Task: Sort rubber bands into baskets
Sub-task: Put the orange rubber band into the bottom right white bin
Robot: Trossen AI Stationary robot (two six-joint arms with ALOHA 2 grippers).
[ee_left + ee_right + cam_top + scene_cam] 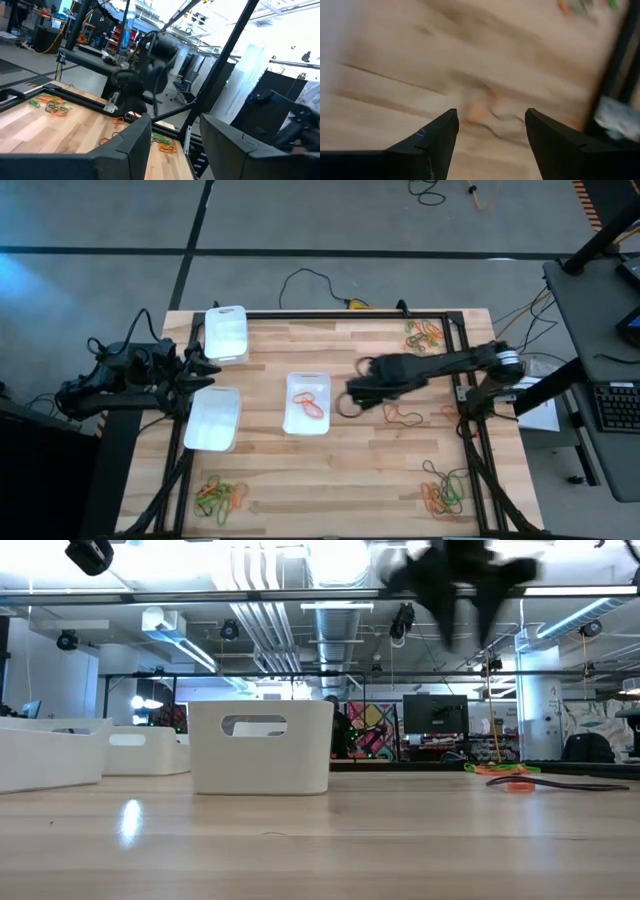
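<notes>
Right hand [350, 402] hangs open and empty just right of the middle basket [307, 403]; loose rubber bands on the wooden counter [370, 460] below it, left hand [200, 370] open, empty.

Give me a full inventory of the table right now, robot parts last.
baskets: three, white; two at the table's left, one in the middle.
orange rubber bands in the middle basket: a few.
rubber band piles: four, mixed orange, green and dark; far right corner, near right corner, near left corner, beside the right arm.
table: one, light wood, black frame.
left end effector: dark, between the two left baskets.
right end effector: dark, open, empty, just right of the middle basket.
</notes>
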